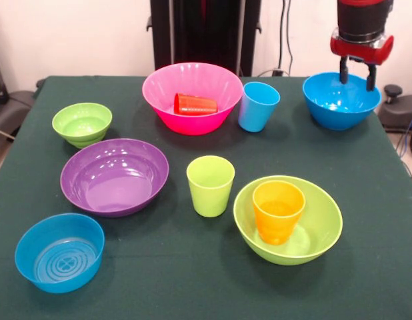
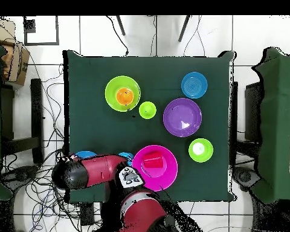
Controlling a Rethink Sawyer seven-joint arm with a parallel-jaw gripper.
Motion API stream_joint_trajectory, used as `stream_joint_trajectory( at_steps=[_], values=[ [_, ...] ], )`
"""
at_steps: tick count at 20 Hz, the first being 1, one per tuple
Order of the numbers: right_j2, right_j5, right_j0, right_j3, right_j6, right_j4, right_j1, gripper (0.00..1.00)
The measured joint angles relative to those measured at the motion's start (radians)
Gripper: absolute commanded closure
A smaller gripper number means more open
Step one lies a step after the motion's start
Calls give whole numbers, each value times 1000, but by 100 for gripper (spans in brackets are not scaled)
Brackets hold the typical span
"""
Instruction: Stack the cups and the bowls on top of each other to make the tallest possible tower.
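Observation:
My gripper (image 1: 357, 76) hangs open at the far right, its two fingertips dipping just inside the far rim of the large blue bowl (image 1: 341, 101) with nothing held. An orange cup (image 1: 278, 212) stands upright in the large lime green bowl (image 1: 328, 223) at the near right. Inside the pink bowl (image 1: 159, 100) a red cup (image 1: 195, 104) lies on its side. The light blue cup (image 1: 258, 107) and the lime green cup (image 1: 210, 185) stand alone. In the overhead view my arm (image 2: 93, 171) covers most of the large blue bowl (image 2: 85, 154).
A purple bowl (image 1: 115, 177), a small lime green bowl (image 1: 82, 124) and a small blue bowl (image 1: 59, 252) with a ringed base sit on the left of the dark green table (image 1: 193, 280). Cables lie on the floor around the table.

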Motion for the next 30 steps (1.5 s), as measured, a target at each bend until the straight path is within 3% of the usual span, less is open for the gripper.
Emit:
stream_joint_trajectory(
  at_steps=[16, 21, 26, 30],
  values=[
    [41, 7, -36, 1, 0, 0, -28, 0],
    [4, 7, 12, -29, 0, -2, 3, 0],
    [-107, 7, 130, -86, 0, -6, 63, 0],
    [-165, 7, 183, -107, 0, -7, 88, 0]
  ],
)
